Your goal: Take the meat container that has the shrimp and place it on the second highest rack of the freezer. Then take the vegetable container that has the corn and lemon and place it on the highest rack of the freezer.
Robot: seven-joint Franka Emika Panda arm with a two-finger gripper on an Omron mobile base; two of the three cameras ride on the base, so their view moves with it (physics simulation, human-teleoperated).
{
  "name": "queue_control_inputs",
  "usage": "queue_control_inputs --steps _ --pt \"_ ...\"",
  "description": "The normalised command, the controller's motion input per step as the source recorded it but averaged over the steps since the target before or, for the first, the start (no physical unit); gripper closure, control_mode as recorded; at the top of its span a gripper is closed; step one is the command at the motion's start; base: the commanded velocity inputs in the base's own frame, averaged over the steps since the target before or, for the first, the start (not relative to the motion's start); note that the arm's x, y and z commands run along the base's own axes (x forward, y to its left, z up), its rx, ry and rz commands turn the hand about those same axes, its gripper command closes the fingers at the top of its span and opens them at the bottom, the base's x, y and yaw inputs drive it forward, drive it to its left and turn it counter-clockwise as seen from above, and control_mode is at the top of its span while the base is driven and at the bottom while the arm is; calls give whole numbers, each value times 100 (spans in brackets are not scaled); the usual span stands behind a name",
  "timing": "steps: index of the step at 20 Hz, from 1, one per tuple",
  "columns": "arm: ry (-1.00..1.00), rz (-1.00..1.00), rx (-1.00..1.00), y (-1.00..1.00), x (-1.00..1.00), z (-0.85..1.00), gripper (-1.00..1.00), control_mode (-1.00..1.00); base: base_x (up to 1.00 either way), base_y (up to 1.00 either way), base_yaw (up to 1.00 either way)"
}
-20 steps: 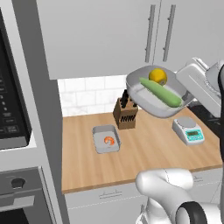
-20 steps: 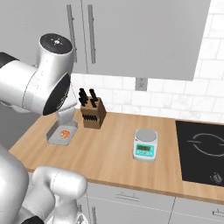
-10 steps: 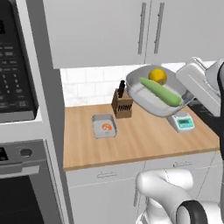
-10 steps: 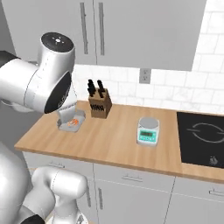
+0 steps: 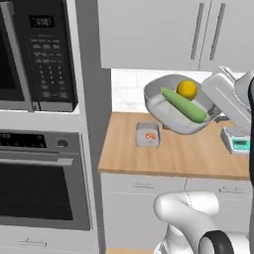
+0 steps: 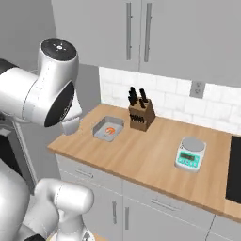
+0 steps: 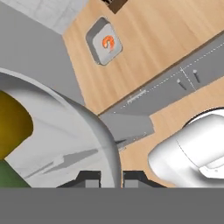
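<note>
My gripper (image 7: 112,177) is shut on the rim of the vegetable container (image 5: 168,119), a grey tray held tilted in the air above the counter. The green corn (image 5: 184,105) and the yellow lemon (image 5: 187,89) lie inside it. In the hand view the tray wall (image 7: 65,131) is close up, with the lemon (image 7: 13,127) at the left. The meat container (image 5: 140,141) rests on the wooden counter below, with the shrimp (image 5: 149,136) in it. The right base view also shows this container (image 6: 101,134) and its shrimp (image 6: 109,130). The freezer is out of view.
A microwave (image 5: 34,54) and a wall oven (image 5: 39,183) stand left of the counter (image 6: 141,155). A knife block (image 6: 141,115) sits by the tiled wall, and a kitchen scale (image 6: 190,153) to its right. A cooktop (image 6: 235,169) lies at the far right.
Both base views have shifted: the camera has moved left along the counter, bringing more of the microwave and oven into sight. The vegetable container stays held in my gripper.
</note>
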Motion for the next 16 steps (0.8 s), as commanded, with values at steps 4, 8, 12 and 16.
queue_control_inputs --steps 4,8,12,16 --pt "0 0 0 0 0 0 100 100 -4 -15 61" --pt "0 0 0 0 0 0 100 100 -1 -2 59" --pt "0 0 0 0 0 0 100 100 0 2 58" --pt "0 0 0 0 0 0 100 100 0 20 64"
